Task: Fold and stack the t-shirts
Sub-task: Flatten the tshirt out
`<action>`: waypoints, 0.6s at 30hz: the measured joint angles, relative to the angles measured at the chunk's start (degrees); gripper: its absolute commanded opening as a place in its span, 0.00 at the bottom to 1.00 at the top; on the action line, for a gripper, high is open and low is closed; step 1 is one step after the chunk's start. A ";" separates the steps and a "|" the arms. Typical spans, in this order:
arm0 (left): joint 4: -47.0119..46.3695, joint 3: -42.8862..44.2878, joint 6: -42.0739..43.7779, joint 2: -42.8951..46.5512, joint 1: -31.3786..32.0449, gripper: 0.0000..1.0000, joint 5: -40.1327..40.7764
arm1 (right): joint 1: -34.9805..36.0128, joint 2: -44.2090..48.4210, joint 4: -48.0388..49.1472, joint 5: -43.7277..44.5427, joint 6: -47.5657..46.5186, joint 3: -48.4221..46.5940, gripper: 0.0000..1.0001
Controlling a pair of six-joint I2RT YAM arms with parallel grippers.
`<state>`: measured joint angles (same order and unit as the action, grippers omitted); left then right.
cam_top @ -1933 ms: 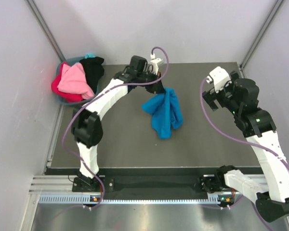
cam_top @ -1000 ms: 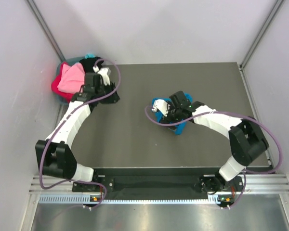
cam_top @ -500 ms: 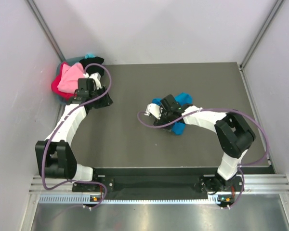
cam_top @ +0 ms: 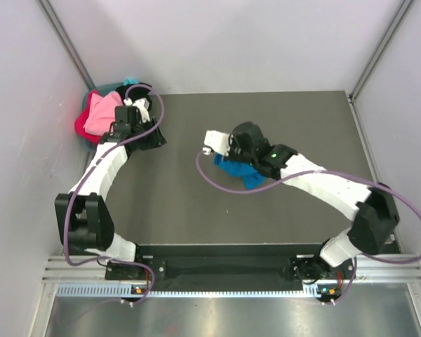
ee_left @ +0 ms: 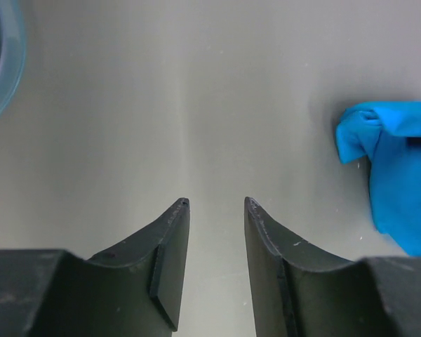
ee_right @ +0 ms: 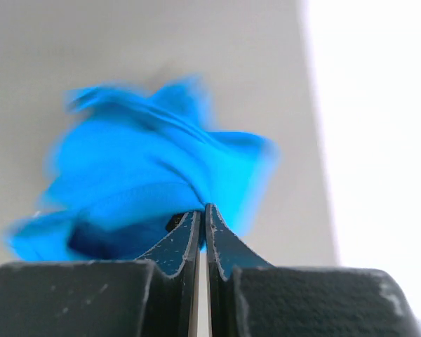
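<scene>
A bright blue t-shirt (cam_top: pixel 240 173) lies crumpled in the middle of the dark mat. My right gripper (cam_top: pixel 231 161) is shut on a fold of it; in the right wrist view the fingers (ee_right: pixel 202 208) pinch the blue t-shirt (ee_right: pixel 154 168), which bunches up just beyond the tips. Over the mat's left part, beside the basket, my left gripper (cam_top: pixel 156 140) is open and holds nothing. In the left wrist view its fingers (ee_left: pixel 215 202) hover over bare mat, with the blue t-shirt (ee_left: pixel 400 175) off to the right. Pink (cam_top: pixel 105 112), red (cam_top: pixel 84 128) and black (cam_top: pixel 137 93) t-shirts are piled in the basket.
A teal plastic basket (cam_top: pixel 130 82) stands at the mat's back left corner; its rim (ee_left: pixel 10 63) shows at the top left of the left wrist view. Pale walls close in on the left, the back and the right. The mat's (cam_top: pixel 302 119) edges run near the walls.
My right gripper has shut on the blue t-shirt and pulled its top up and back. The left gripper's jaws have opened partway, and it has moved over beside the basket.
</scene>
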<state>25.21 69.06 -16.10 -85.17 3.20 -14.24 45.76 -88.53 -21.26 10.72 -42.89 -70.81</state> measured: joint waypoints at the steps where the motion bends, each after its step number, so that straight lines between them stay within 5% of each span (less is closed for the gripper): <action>1: -0.09 0.70 0.13 -0.94 0.00 0.41 -0.31 | 0.90 1.81 0.28 0.61 -1.20 -1.75 0.00; 11: -0.83 8.52 1.62 -9.14 0.00 0.40 -1.42 | 1.75 15.56 9.09 7.04 -14.49 -13.99 0.00; 18: -0.07 12.41 4.42 -9.40 0.79 0.30 -6.23 | -20.55 15.02 10.10 6.51 -13.86 -5.44 0.00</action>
<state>25.15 81.47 -11.68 -94.56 3.99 -20.47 25.21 -73.52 -11.16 17.23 -56.75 -76.25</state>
